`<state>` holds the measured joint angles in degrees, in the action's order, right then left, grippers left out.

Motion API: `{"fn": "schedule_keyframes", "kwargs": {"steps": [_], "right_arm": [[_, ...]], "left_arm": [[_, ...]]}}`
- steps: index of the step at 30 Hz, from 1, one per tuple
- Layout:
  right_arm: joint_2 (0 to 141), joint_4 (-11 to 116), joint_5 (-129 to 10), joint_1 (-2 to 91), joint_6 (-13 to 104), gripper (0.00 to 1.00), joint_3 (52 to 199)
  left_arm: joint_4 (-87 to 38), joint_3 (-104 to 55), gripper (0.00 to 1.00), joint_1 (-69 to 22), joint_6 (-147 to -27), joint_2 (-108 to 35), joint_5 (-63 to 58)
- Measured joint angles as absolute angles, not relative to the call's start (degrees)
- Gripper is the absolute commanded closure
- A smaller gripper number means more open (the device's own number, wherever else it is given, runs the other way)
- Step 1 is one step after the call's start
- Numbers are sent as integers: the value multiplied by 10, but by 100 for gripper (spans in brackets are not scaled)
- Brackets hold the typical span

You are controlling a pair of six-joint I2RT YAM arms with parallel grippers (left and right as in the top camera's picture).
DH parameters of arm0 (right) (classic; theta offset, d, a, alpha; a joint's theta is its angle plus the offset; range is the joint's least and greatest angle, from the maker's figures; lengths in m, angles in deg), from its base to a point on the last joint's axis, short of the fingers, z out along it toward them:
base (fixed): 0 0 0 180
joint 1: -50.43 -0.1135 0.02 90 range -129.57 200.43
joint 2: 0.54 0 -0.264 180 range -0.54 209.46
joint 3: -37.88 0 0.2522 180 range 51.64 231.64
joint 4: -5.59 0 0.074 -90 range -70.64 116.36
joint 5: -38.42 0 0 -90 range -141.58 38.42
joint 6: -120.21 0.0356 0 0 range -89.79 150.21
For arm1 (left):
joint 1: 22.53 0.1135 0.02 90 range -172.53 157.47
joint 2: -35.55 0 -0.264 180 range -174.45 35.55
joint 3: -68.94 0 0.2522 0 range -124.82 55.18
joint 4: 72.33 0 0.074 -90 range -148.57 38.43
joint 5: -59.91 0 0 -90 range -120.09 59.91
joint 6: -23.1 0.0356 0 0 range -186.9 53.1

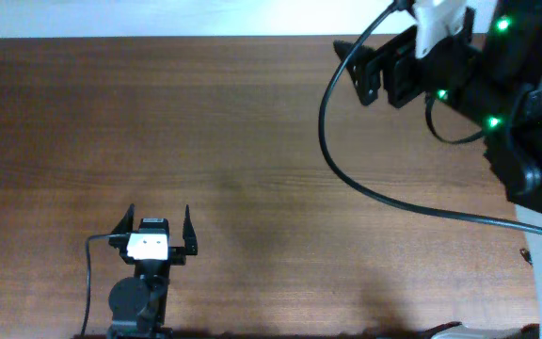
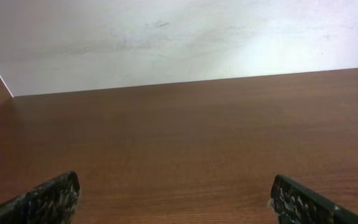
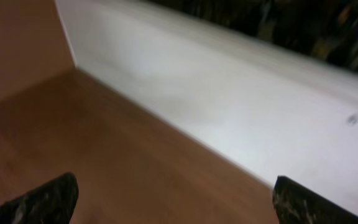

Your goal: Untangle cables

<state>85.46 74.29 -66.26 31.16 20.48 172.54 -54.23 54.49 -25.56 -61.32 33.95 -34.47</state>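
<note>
Cables: whereabouts unclear; left tool and right tool spread wide.

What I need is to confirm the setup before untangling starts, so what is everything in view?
Table: one, brown wood, fills the view.
Wall: one, white, along the table's far edge.
Thick cable: one, black, curves from the right arm over the table's right side.
Cables to untangle: whereabouts unclear.
Left gripper: one, black, open, lower left.
Right gripper: one, black, open, upper right.
</note>
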Motion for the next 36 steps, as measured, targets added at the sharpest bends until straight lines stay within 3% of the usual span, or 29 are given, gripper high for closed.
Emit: {"fn": "schedule_keyframes", "kwargs": {"steps": [3, 9, 15, 18, 25, 31, 34, 36], "right_arm": [[773, 701, -666, 312, 196, 1, 1575], [543, 459, -670, 313, 189, 1, 1225], [330, 270, -674, 374, 266, 1, 913], [196, 249, -676, 412, 288, 1, 795], [9, 251, -683, 485, 365, 1, 656], [3, 247, -680, 486, 374, 1, 612], [1, 139, -680, 493, 375, 1, 539], [1, 133, -678, 493, 373, 1, 522]], "left_arm": [[-542, 545, 1, -256, -613, 339, -344], [-542, 545, 1, -256, -613, 339, -343], [-542, 545, 1, -256, -613, 339, -339], [-542, 545, 1, -256, -613, 338, -339], [-542, 545, 1, -256, -613, 338, -339], [-542, 545, 1, -256, -613, 337, -339], [-542, 545, 1, -256, -613, 338, -339], [-542, 545, 1, -256, -613, 337, -339]]}}
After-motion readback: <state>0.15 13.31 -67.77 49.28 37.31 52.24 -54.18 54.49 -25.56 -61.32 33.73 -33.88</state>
